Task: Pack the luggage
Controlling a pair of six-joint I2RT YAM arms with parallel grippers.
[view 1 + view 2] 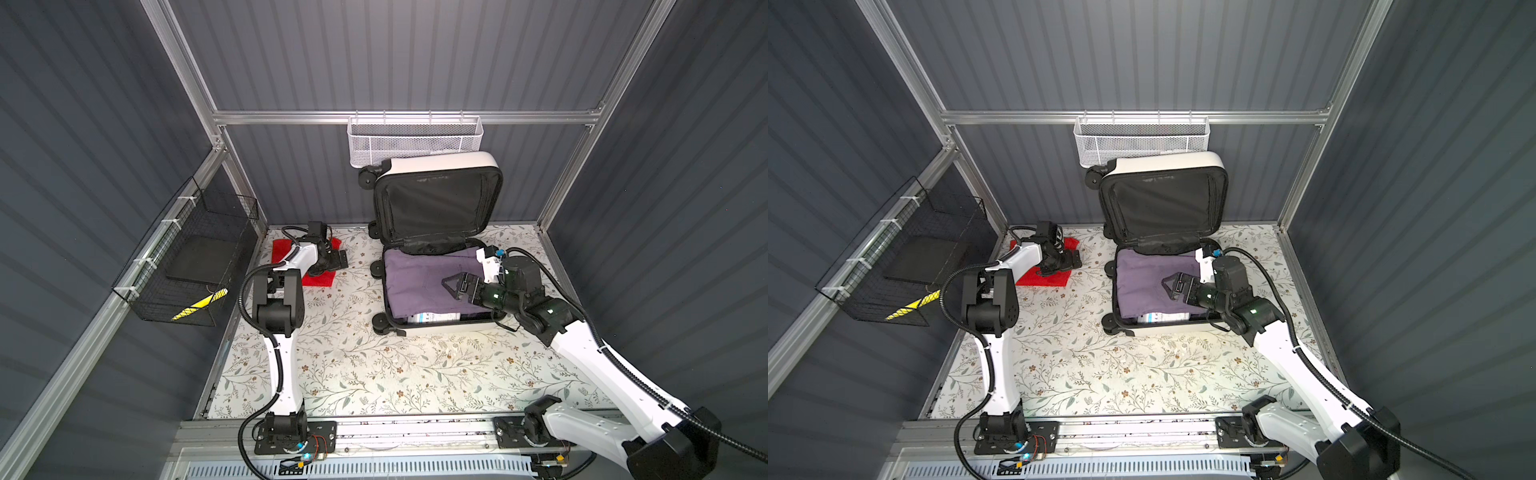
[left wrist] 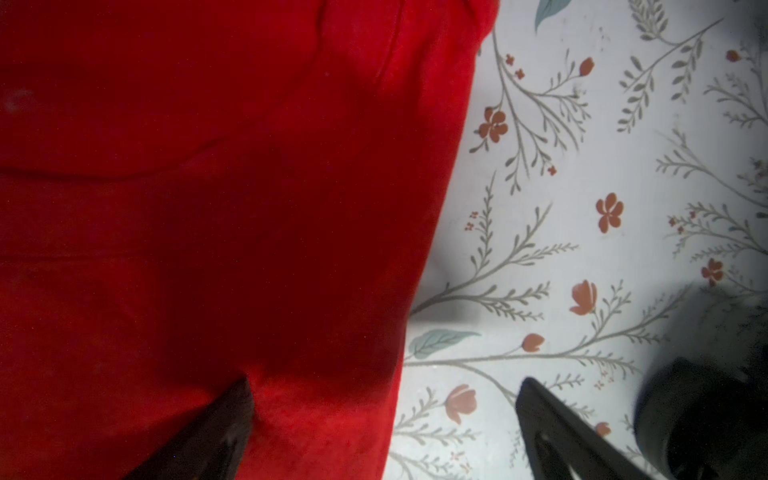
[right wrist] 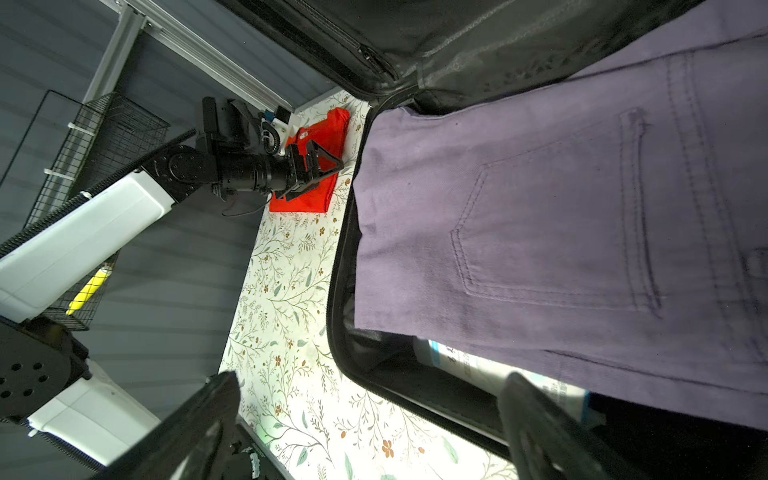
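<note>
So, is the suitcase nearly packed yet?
Partly. Done: purple trousers already lie in the open luggage, over a white packet. In hand: nothing yet. The left gripper is open across the edge of the red cloth; the right gripper is open above the trousers. Left: red cloth in, lid shut.

light: even, from above | shadows: soft | top views: edges bowed | left wrist: fingers [image 2: 208, 436] blurred
</note>
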